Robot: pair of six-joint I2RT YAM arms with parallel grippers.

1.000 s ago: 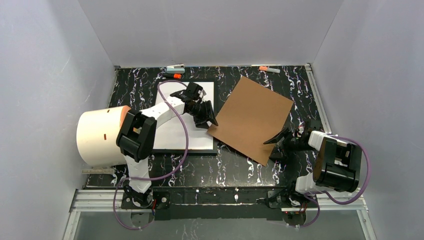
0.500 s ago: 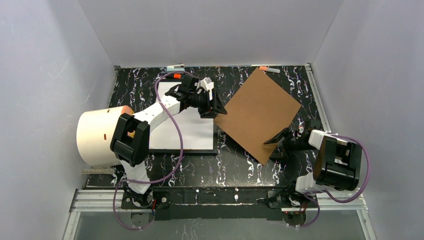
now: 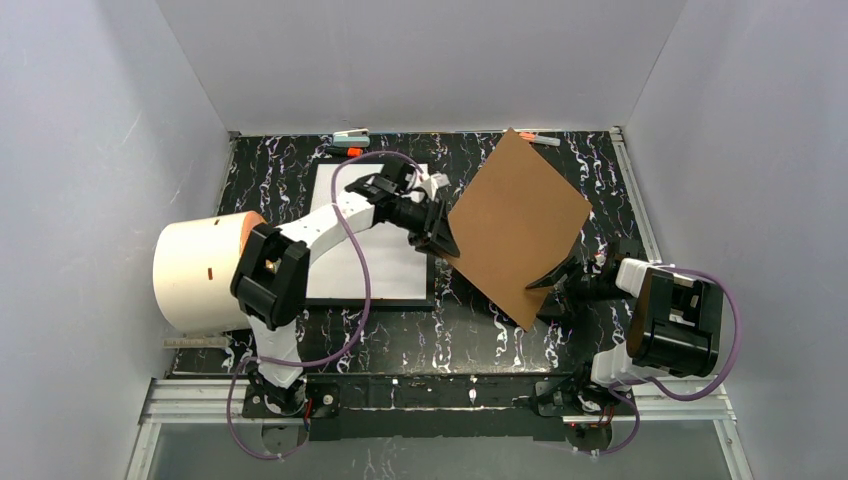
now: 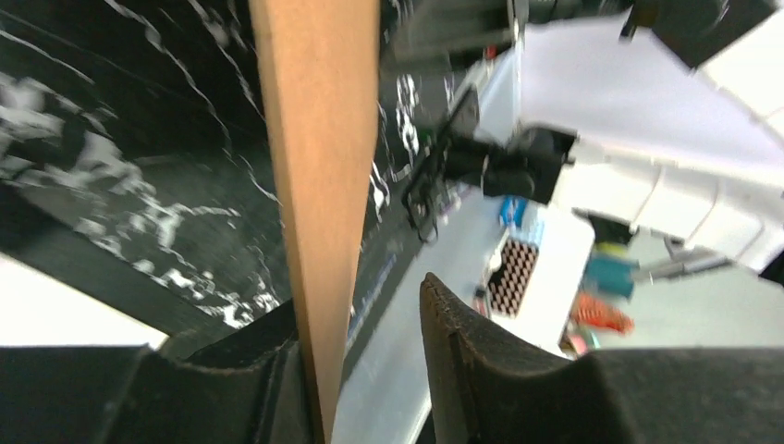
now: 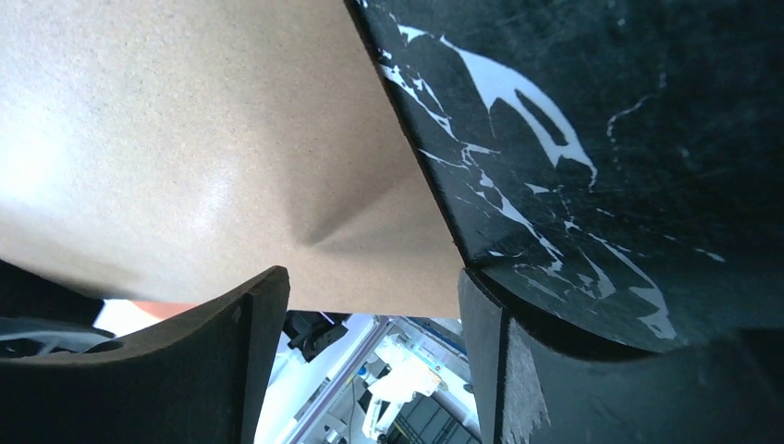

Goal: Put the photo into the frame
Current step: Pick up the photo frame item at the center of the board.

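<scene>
Two tools meet the brown backing board [image 3: 515, 225], which stands tilted off the black marbled desk [image 3: 480, 340], right of centre. From above, the photo [image 3: 395, 275] lies white side up inside the frame [image 3: 380, 303], flat on the left. Only the left wrist view shows the left tool [image 4: 365, 314] with jaws apart around the board's edge, one pad touching and the other clear. The right wrist view shows the right tool [image 5: 370, 277] spread wide at the board's near corner. Marks on the cream cylinder [image 3: 195, 270] are too small to read.
</scene>
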